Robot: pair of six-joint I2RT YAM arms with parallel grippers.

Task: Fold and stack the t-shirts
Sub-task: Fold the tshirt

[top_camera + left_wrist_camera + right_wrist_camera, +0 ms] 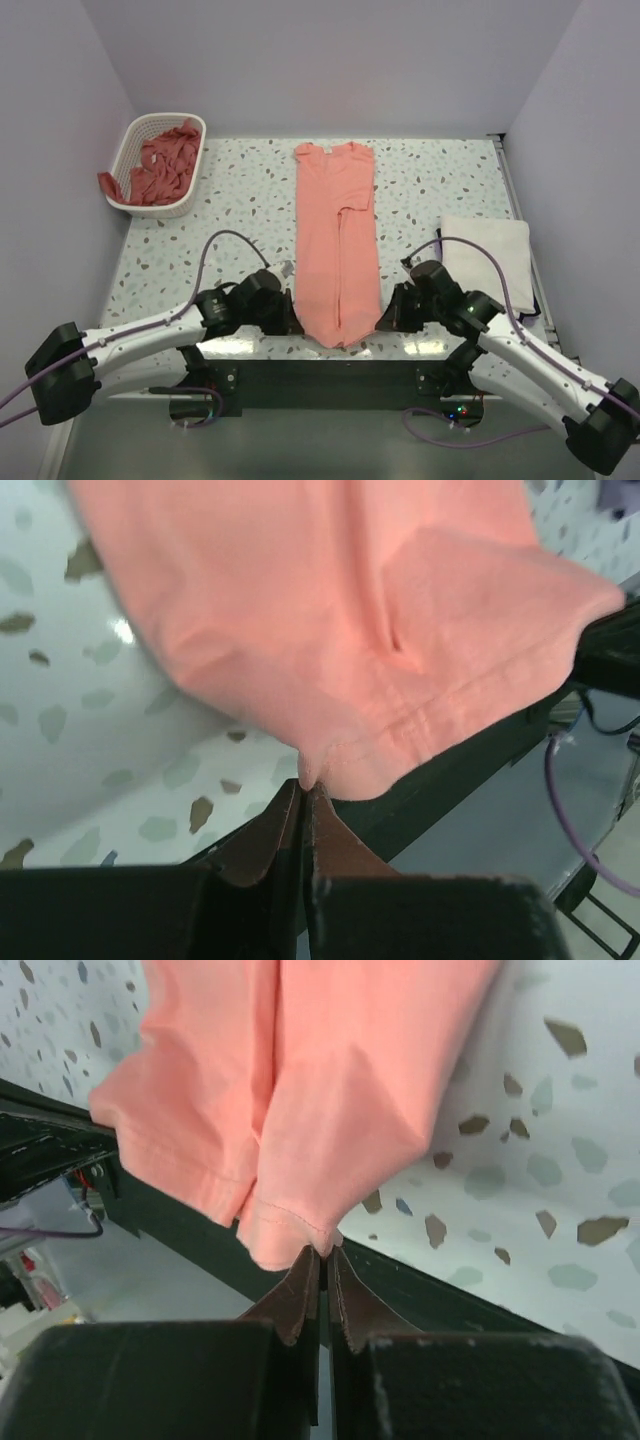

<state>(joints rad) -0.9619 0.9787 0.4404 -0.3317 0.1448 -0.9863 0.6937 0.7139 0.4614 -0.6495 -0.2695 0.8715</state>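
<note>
A long pink t-shirt (337,240) lies flat in the middle of the speckled worktop (220,200). It is folded into a thin strip. Its neck is at the far end and its bottom hem is at the near edge. The left fingers (275,830) are pressed together and pinch the left corner of that hem. The right fingers (352,1300) pinch the right corner the same way. A white t-shirt (485,250) lies on the right, and it looks folded. More pink shirts (160,170) are heaped in the white basket (165,209) at the far left.
</note>
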